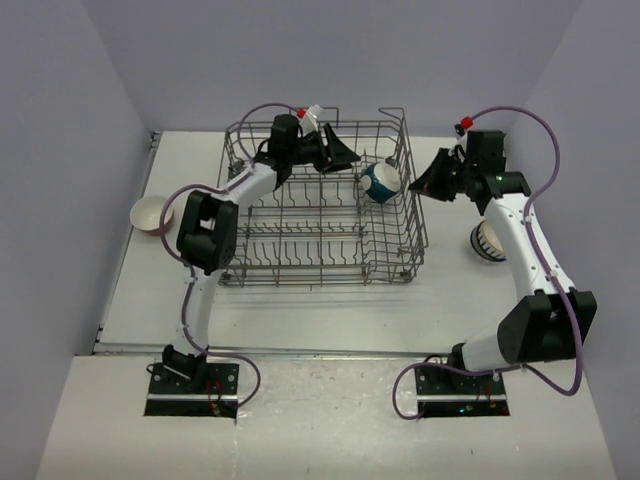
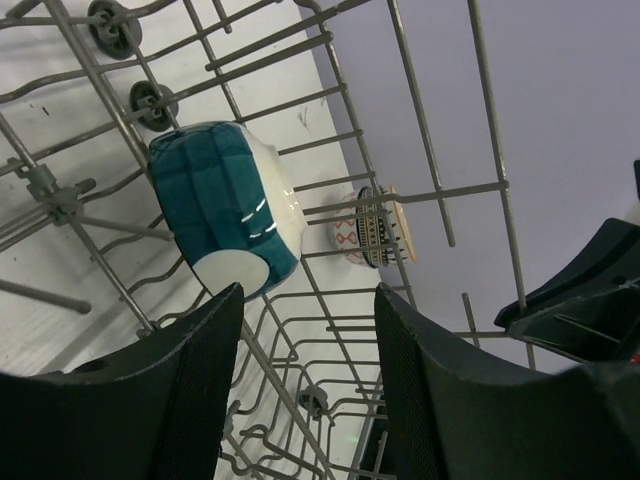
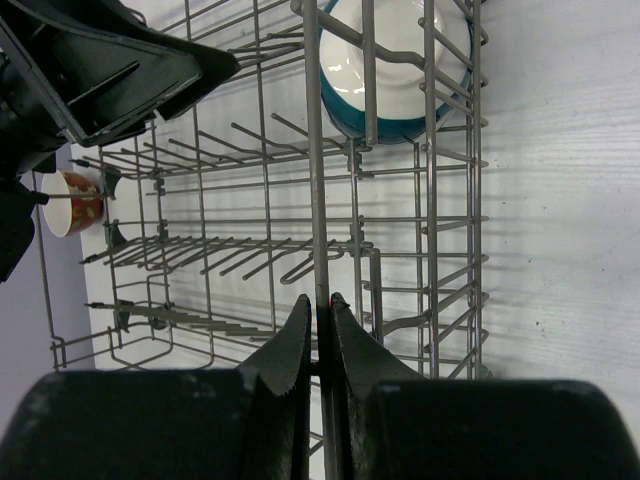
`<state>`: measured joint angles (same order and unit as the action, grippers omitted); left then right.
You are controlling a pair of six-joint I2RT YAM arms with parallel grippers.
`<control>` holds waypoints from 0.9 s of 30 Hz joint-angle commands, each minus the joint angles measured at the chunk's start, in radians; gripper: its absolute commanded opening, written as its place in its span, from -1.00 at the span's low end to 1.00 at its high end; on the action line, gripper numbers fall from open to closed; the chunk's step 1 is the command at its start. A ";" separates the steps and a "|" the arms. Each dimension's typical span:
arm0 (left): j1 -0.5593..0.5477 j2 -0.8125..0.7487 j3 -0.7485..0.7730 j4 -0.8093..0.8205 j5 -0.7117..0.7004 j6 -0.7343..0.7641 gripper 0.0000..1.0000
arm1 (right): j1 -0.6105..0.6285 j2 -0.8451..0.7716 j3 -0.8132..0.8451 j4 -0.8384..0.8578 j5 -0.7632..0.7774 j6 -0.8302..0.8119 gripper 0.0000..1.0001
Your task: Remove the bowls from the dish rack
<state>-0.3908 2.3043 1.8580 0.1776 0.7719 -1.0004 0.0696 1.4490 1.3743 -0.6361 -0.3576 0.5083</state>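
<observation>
The grey wire dish rack (image 1: 300, 250) sits mid-table. One teal-white bowl (image 1: 381, 181) rests tilted against its right wall, also in the left wrist view (image 2: 230, 205) and the right wrist view (image 3: 395, 70). My left gripper (image 1: 340, 155) is inside the rack just left of that bowl, open, with only rack wires showing between its fingers (image 2: 310, 300). My right gripper (image 1: 425, 185) is outside the rack's right wall, shut on a wire of that wall (image 3: 320, 305).
A red patterned bowl with a cream inside (image 1: 150, 213) stands on the table left of the rack. A white dark-striped bowl (image 1: 488, 241) stands to the right, under the right arm. The white walls stand close behind the rack and at both sides.
</observation>
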 commanded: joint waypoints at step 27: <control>-0.049 0.119 0.167 -0.198 -0.088 0.187 0.55 | 0.061 0.067 -0.066 -0.148 -0.003 0.010 -1.00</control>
<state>-0.4400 2.3951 1.9961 -0.0528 0.6666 -0.8158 0.0872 1.4528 1.3739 -0.6258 -0.3565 0.5247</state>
